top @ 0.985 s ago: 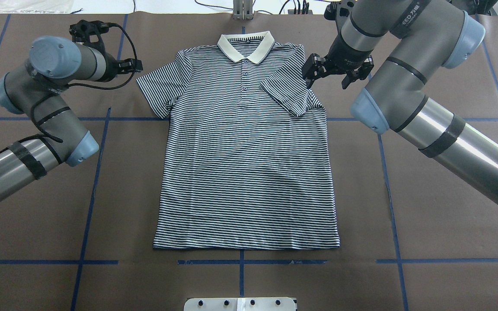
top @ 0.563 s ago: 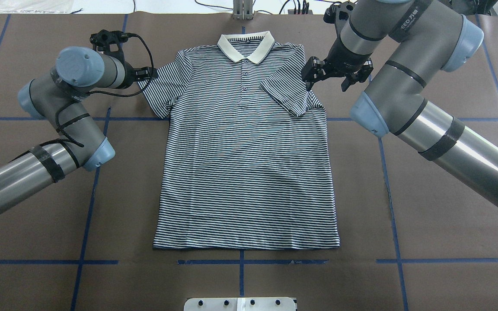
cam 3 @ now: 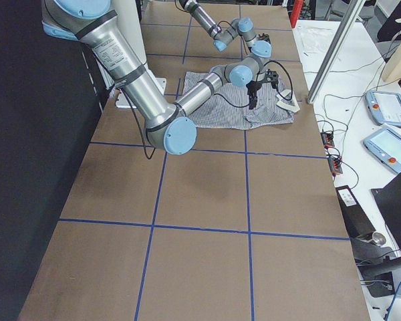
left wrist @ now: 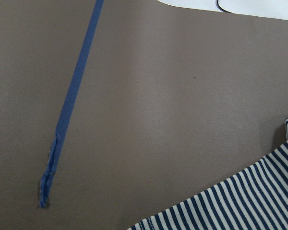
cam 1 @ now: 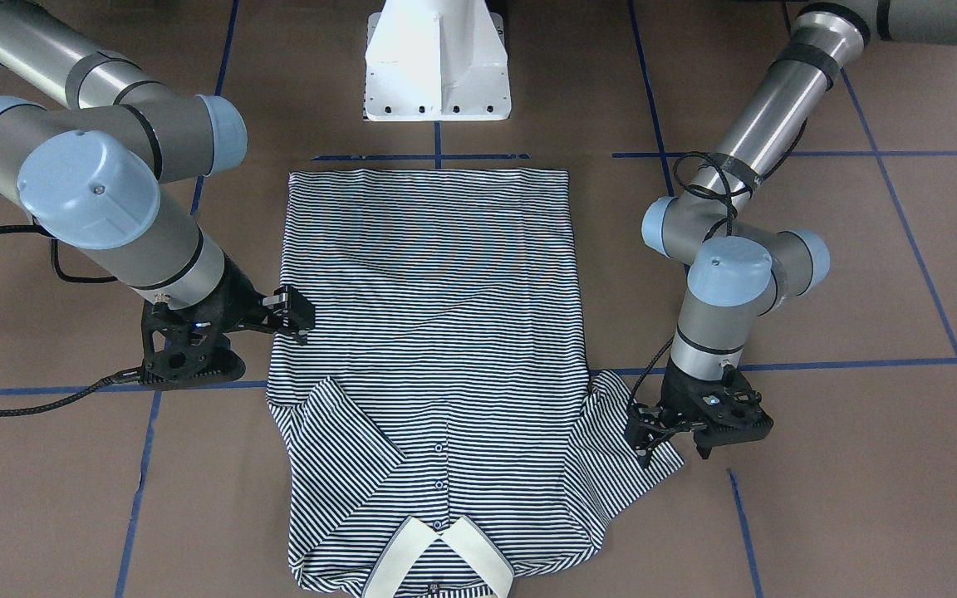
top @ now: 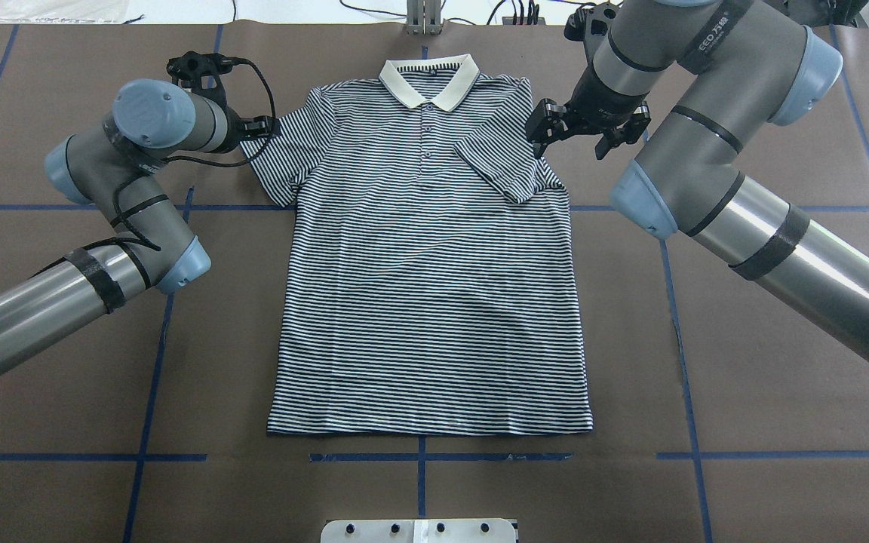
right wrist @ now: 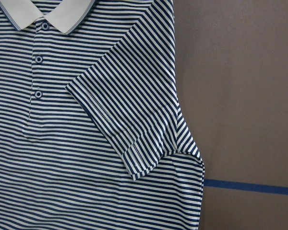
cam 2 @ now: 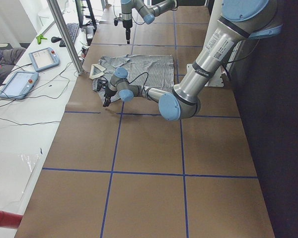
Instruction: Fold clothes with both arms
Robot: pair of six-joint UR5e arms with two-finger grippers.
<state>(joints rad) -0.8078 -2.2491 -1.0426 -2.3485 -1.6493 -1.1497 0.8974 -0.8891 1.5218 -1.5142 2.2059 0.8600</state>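
Observation:
The clothes, one navy-and-white striped polo shirt [top: 427, 302], lie flat with the cream collar [top: 428, 79] at the far edge. One sleeve [top: 506, 166] is folded in over the chest, shown close in the right wrist view [right wrist: 129, 120]. The other sleeve [top: 276, 158] lies spread out. My left gripper [cam 1: 672, 448] stands open low over that sleeve's outer end, and the left wrist view shows the sleeve's edge, bare table and blue tape. My right gripper [top: 575, 136] hovers open beside the shoulder with the folded sleeve, holding nothing.
The brown table cover carries blue tape lines [top: 163, 317]. The white pedestal base [cam 1: 437, 62] stands at the shirt's hem side. A metal post [top: 423, 19] and cables sit past the collar. Tablets [cam 2: 42, 58] lie on the white bench beyond the table.
My left arm swung in toward the shirt, bringing its gripper to the spread sleeve's end. The right gripper barely shifted. The shirt has not moved.

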